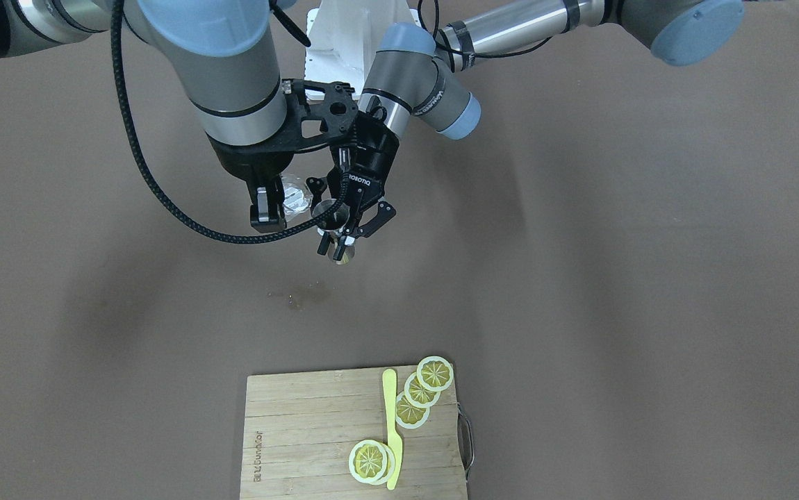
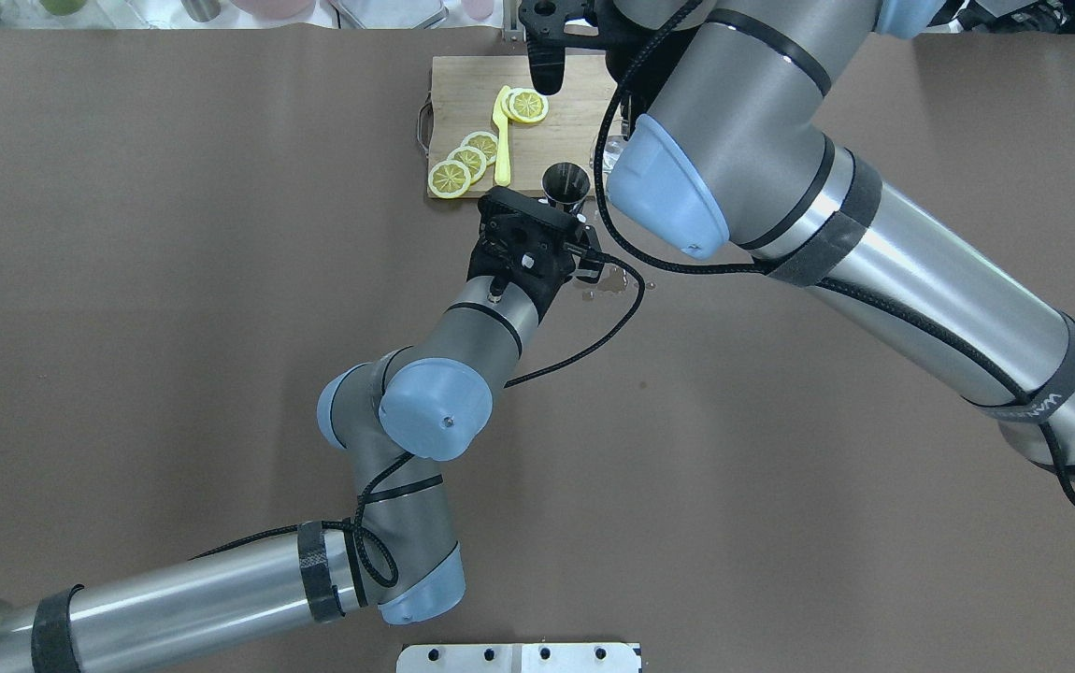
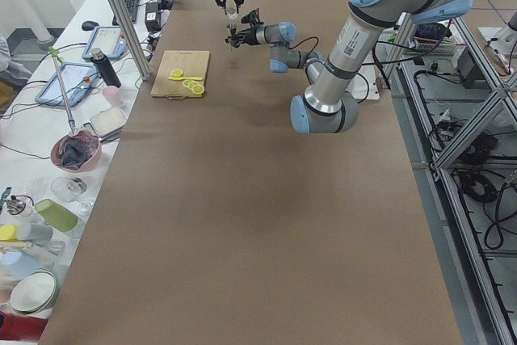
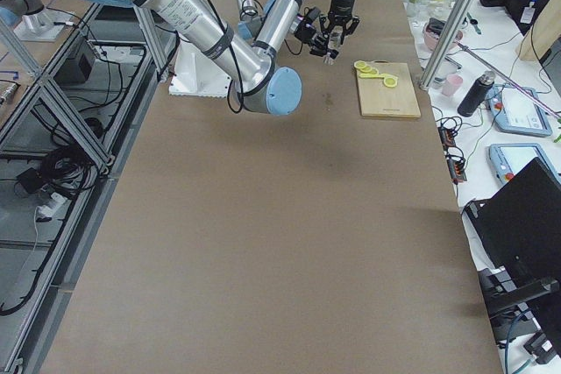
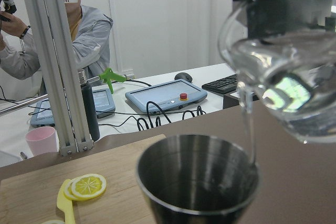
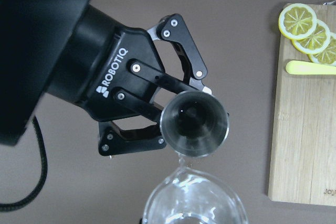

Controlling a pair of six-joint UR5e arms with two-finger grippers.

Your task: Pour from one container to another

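Above the brown counter [image 1: 615,278], well apart from the bamboo cutting board [image 1: 302,430], the left end effector [image 1: 335,237] is clamped around the middle of the upright steel jigger [image 6: 194,123]. The right end effector [image 1: 276,205] grips the clear glass tumbler [image 5: 283,77], tilted just above the jigger's rim, with a thin stream of water [image 5: 248,124] falling into the cup. A black cable [image 1: 233,239] loops across the jigger in the front view, and overhead the right arm hides most of the tumbler. A wet patch [image 1: 302,297] marks the counter between jigger and board. Lemon slices [image 1: 434,373] and a yellow knife [image 1: 391,423] lie on the board.
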